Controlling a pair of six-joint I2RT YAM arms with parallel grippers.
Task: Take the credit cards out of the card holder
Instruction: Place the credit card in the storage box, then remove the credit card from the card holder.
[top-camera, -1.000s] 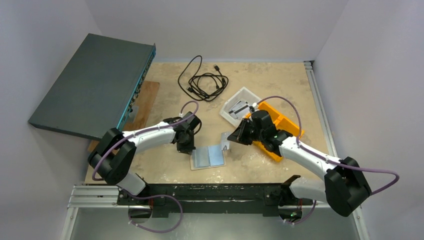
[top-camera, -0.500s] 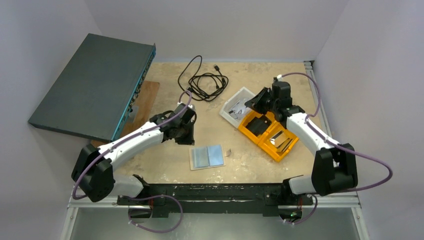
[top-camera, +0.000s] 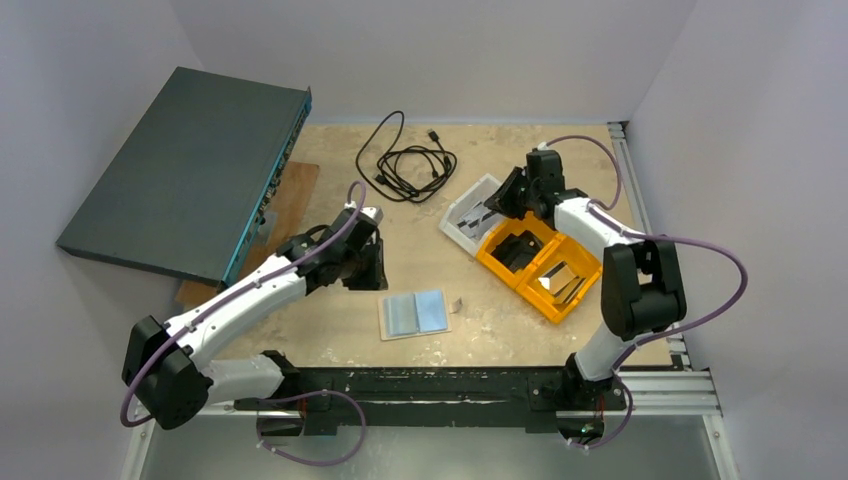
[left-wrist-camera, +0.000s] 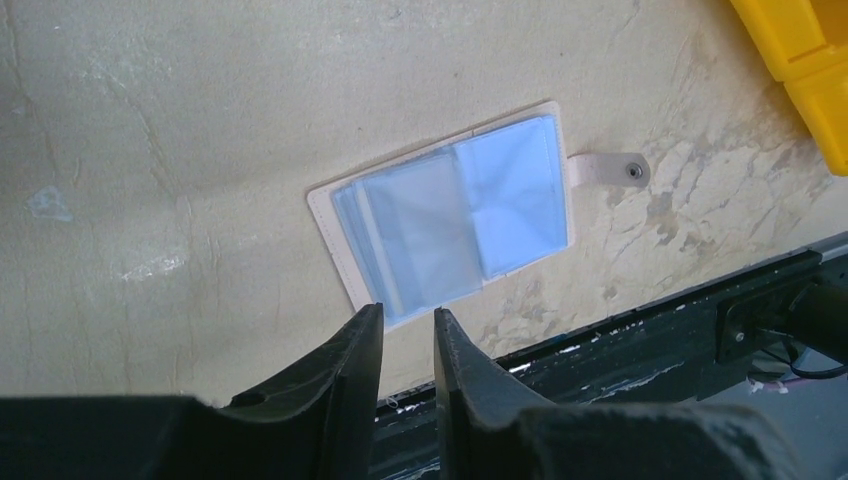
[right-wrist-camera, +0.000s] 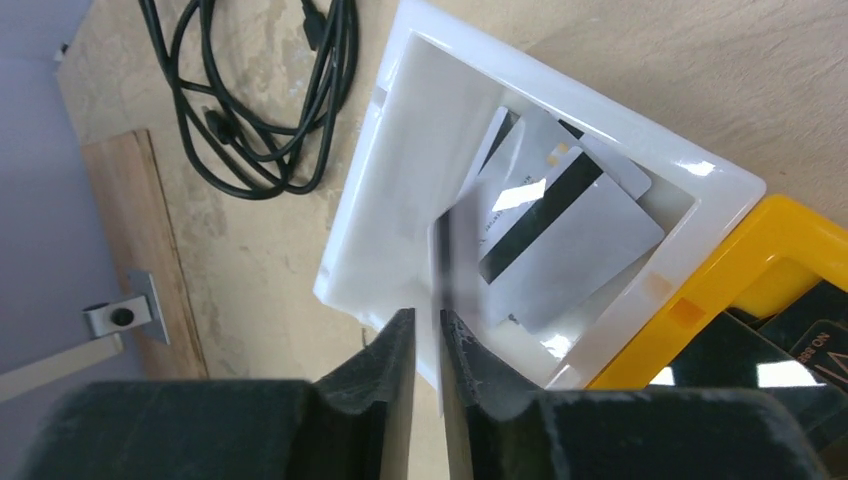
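The card holder (top-camera: 414, 313) lies open and flat near the table's front edge, blue-grey sleeves up (left-wrist-camera: 450, 225), closure tab (left-wrist-camera: 605, 170) sticking out to its right. My left gripper (top-camera: 368, 272) hovers up and left of it, its jaws (left-wrist-camera: 408, 310) narrowly open with nothing between them. My right gripper (top-camera: 497, 203) hangs over the white tray (top-camera: 460, 228). A credit card (right-wrist-camera: 441, 250) stands edge-on and blurred between its jaws (right-wrist-camera: 427, 314), against the right finger, with a gap on the left. Several credit cards (right-wrist-camera: 580, 240) lie in the tray.
An orange bin (top-camera: 575, 262) with dark items sits against the tray's right side. A coiled black cable (top-camera: 405, 160) lies at the back. A dark flat box (top-camera: 185, 170) and a wooden board (top-camera: 290, 200) are on the left. A black rail (top-camera: 420, 385) runs along the front.
My right arm swung from beside the card holder back to the white tray with a card, and its jaws have parted slightly. My left gripper drew back off the holder and opened a little.
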